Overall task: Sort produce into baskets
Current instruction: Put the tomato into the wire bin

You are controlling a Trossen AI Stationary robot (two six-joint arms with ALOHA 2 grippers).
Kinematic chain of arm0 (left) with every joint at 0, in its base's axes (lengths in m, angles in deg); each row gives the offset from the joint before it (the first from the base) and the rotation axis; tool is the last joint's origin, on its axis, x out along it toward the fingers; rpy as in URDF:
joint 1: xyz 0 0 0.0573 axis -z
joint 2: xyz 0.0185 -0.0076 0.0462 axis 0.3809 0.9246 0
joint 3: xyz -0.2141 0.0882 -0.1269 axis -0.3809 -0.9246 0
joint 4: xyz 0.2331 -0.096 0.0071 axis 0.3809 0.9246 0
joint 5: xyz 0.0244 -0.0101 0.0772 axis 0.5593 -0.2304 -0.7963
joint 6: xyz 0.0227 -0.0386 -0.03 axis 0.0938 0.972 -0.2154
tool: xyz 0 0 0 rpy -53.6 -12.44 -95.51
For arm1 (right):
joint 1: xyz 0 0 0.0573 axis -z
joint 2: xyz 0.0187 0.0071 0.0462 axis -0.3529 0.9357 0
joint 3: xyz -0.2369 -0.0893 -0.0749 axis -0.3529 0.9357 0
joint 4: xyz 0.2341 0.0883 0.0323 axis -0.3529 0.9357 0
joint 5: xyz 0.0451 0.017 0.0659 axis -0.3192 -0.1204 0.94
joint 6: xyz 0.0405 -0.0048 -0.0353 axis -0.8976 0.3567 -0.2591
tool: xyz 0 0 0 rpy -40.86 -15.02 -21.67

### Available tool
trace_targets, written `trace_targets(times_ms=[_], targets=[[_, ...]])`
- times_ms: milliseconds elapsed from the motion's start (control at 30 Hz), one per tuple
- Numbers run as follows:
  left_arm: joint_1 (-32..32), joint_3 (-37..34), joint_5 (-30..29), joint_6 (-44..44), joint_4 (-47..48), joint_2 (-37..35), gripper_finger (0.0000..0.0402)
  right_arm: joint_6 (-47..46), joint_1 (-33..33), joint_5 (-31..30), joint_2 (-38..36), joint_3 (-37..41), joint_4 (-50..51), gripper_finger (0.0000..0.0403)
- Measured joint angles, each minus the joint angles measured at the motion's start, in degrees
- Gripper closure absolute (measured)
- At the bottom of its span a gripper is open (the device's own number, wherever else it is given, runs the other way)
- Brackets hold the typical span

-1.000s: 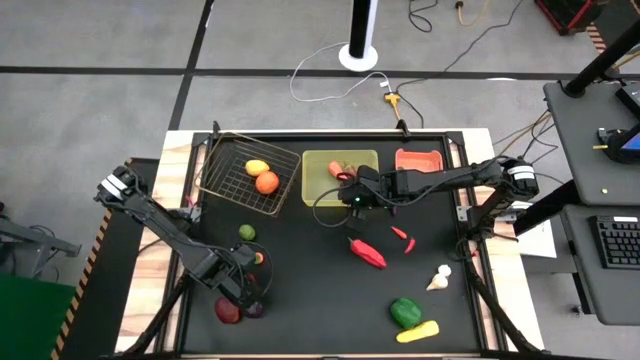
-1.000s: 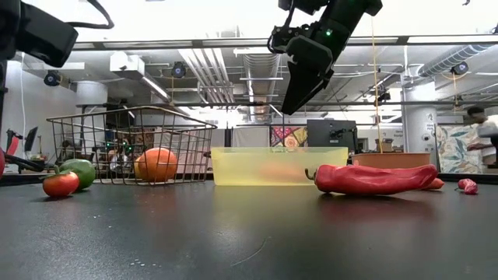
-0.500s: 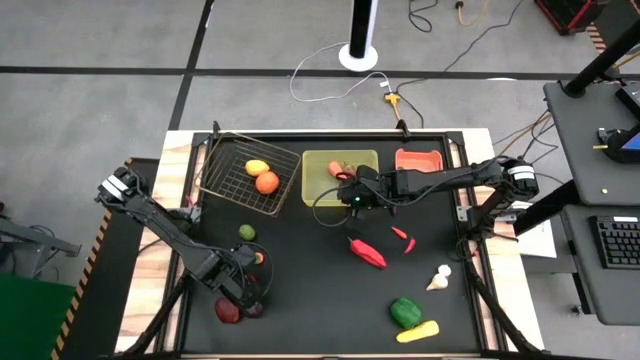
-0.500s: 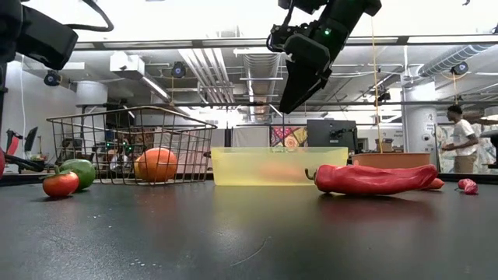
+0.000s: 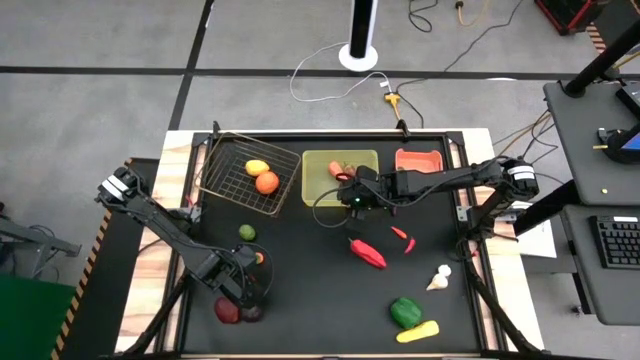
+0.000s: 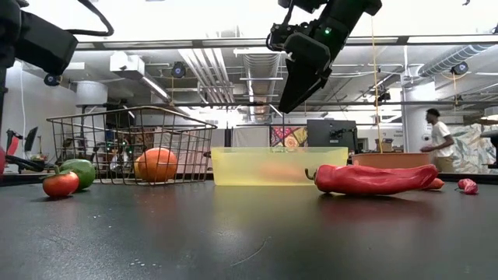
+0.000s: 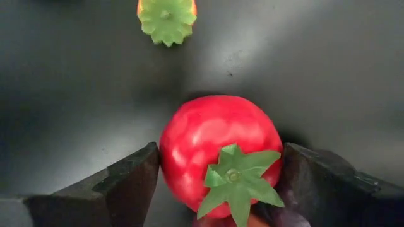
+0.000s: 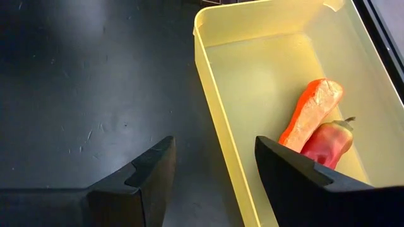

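A red tomato (image 7: 214, 148) with a green calyx sits between the fingers of my left gripper (image 5: 247, 296), which points down near the table's near left corner and is shut on it. A dark red fruit (image 5: 228, 312) and a purple beet (image 5: 254, 313) lie beside it. My right gripper (image 8: 214, 180) hangs open and holds nothing above the near rim of the yellow-green tray (image 5: 318, 180). In the tray (image 8: 252, 69) lie an orange carrot (image 8: 312, 113) and a red pepper (image 8: 328, 144). The wire basket (image 5: 225, 165) holds a lemon (image 5: 257, 167) and an orange (image 5: 267, 182). My left gripper pinches the tomato across its widest part, one finger (image 7: 136, 180) on one flank (image 7: 165, 157) and the other on the opposite flank. The fingers come from above, pointing down. The calyx faces up. Whether the tomato is clear of the table, I cannot tell.
A lime (image 5: 247, 232) and a small tomato (image 5: 260, 257) lie just beyond my left gripper. A long red pepper (image 5: 368, 253), two small chilies (image 5: 404, 238), garlic (image 5: 439, 278), a green pepper (image 5: 405, 311) and a yellow fruit (image 5: 417, 331) lie on the right half. The salmon bin (image 5: 418, 160) stands at the far right.
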Motion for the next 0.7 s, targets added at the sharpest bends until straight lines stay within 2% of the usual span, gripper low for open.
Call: trace_targets(times_ms=[500, 700], targets=[[-0.02, -0.21, -0.98, -1.14, -0.75, 0.00, 0.0088, 0.42, 0.00, 0.00, 0.00, 0.00, -0.37, 0.0192], [-0.13, -0.21, -0.70, -1.48, 0.70, -0.85, 0.0072, 0.46, -0.01, 0.00, 0.00, 0.00, -0.66, 0.0192]])
